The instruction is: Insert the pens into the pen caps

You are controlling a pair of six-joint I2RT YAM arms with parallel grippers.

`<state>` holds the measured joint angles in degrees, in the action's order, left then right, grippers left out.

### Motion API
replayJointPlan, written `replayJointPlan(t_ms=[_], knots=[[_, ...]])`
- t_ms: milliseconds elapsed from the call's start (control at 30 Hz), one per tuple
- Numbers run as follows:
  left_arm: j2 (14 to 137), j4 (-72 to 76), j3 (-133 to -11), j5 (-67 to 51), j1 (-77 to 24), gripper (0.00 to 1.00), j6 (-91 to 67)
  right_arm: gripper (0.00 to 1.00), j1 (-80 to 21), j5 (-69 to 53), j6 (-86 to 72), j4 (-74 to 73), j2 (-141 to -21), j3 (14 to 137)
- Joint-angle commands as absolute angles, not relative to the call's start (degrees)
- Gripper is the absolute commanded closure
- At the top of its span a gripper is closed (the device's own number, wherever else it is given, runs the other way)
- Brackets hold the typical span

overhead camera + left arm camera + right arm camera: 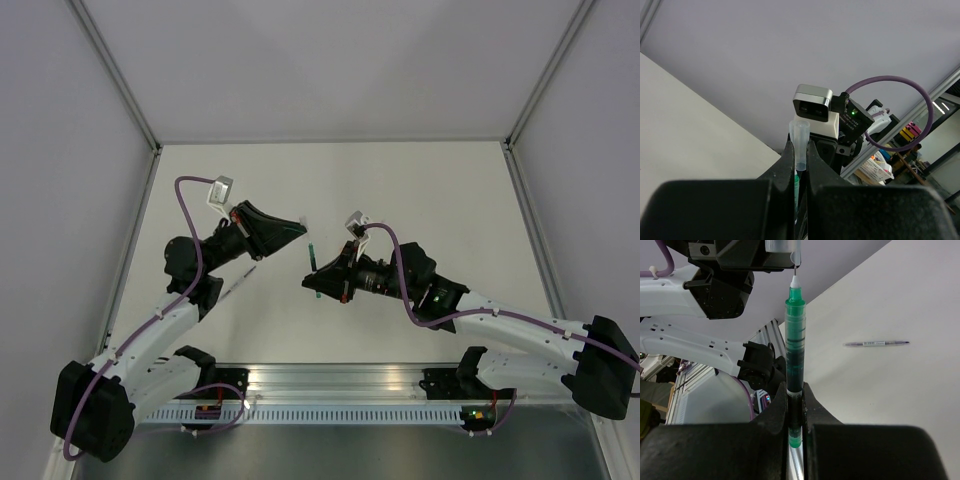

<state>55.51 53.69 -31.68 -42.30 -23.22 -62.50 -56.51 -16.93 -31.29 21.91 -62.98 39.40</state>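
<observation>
1. Step in hand: mating the green pen point(795, 340) with the clear pen cap point(801, 145) in mid-air. At the top of the right wrist view the nib sits just under the cap's mouth. I judge it is not yet inside.
2. Next move: a straight push along the pen's axis, nib kept centred on the opening.
3. The right end effector point(796, 400) is clamped narrow on the pen's lower barrel. The left end effector point(800, 155) pinches the cap.
4. 1 spare pen point(875, 343) lies on the desk point(900, 300), left of centre.

Pale grey walls point(330, 60) and aluminium posts point(112, 72) enclose a white table point(440, 190); beyond lies blurred clutter point(875, 167), perhaps shelving.
</observation>
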Motion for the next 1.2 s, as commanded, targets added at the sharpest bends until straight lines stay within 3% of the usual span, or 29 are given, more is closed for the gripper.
replayJointPlan(t_ms=[0,1167], knots=[[55.11,57.66,-31.64,-41.49,-23.29,0.98,-64.16,1.00,-56.78,-17.58,-31.55,24.79,-62.32,39.64],[54.94,59.06,-28.48,-41.13,-24.96,0.98,-62.76,1.00,-57.13,-17.31,-32.26,25.23,-63.46,40.52]])
